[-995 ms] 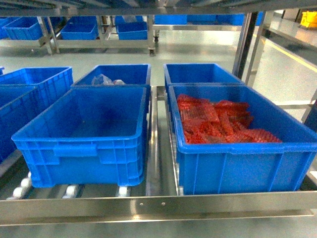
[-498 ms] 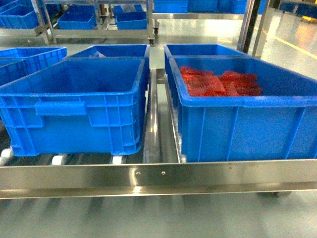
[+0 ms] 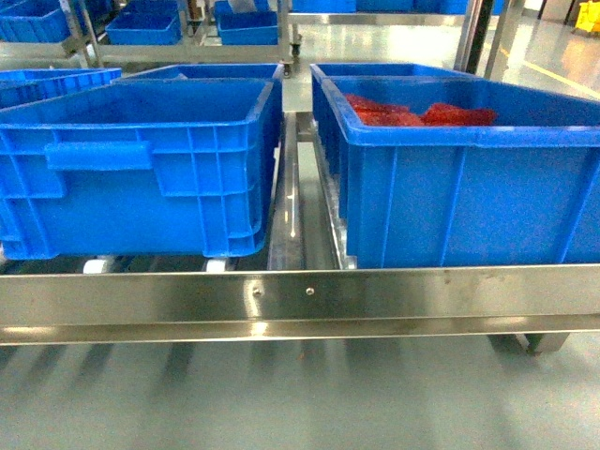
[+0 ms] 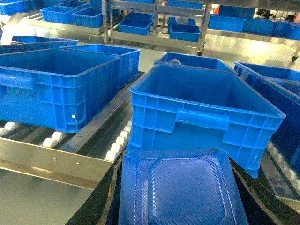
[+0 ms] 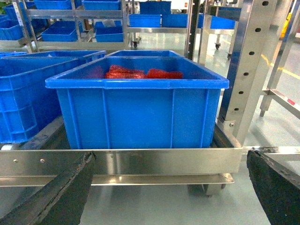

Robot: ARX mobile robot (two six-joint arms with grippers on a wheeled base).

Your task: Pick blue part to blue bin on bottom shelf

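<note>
Bottom shelf rail higher, bins nearer.

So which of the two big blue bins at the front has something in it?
The front right bin: red packets show above its rim. The front left bin beside it, across the central divider rail, shows nothing above its rim.

Bottom shelf: stainless-steel rack level, flat front rail with two screws near mid-length, central divider rail running back, white rollers at the left front. Blue bin sits left of the divider at the front edge, interior not visible. Blue part cannot be made out.
</note>
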